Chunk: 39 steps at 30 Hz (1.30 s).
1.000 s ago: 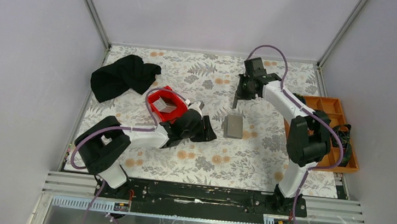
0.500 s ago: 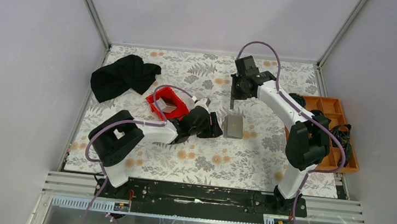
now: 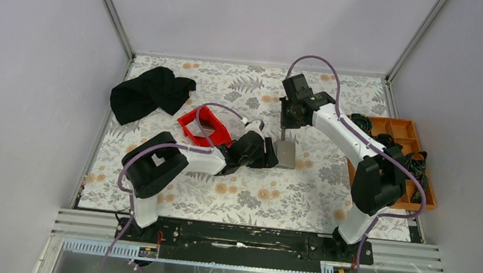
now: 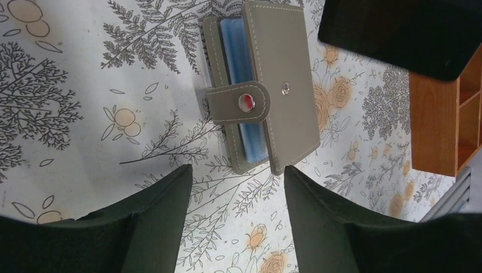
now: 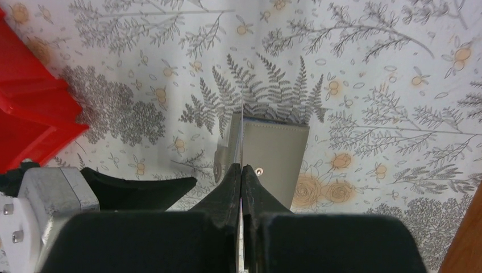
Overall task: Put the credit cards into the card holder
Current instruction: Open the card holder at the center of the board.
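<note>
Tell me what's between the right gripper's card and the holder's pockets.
The holder's snap tab lies across the pocket with the blue card. Otherwise nothing visible: the card in the right gripper hangs edge-on above it, left gripper open alongside.

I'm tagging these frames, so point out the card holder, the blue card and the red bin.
card holder (image 4: 295,114): left wrist view, on its grey cover.
blue card (image 4: 232,51): left wrist view, on the strip showing inside the holder.
red bin (image 5: 31,111): right wrist view, on its wall.
</note>
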Each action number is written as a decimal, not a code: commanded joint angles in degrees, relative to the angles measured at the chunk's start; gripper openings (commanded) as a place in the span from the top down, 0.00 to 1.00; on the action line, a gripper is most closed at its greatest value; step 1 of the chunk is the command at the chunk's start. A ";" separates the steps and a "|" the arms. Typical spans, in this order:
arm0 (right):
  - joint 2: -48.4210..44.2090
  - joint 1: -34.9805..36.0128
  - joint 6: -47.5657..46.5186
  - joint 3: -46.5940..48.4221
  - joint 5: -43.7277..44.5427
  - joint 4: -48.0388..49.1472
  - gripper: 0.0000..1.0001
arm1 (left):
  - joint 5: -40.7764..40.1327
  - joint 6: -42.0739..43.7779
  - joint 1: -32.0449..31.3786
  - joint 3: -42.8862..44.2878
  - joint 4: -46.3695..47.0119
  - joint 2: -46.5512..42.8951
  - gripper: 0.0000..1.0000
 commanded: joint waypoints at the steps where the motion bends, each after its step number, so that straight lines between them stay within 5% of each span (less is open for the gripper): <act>1: -2.08 2.11 1.35 -0.88 1.80 -1.76 1.00 | -5.05 1.68 -1.15 2.72 1.91 1.32 0.32; 14: 0.61 3.73 1.79 0.05 1.30 -2.58 1.00 | -13.43 2.43 -1.72 -0.35 0.59 -1.76 0.32; 39: 7.36 6.76 2.46 1.69 4.90 -5.32 1.00 | -13.62 2.03 -1.82 2.20 1.65 2.46 0.31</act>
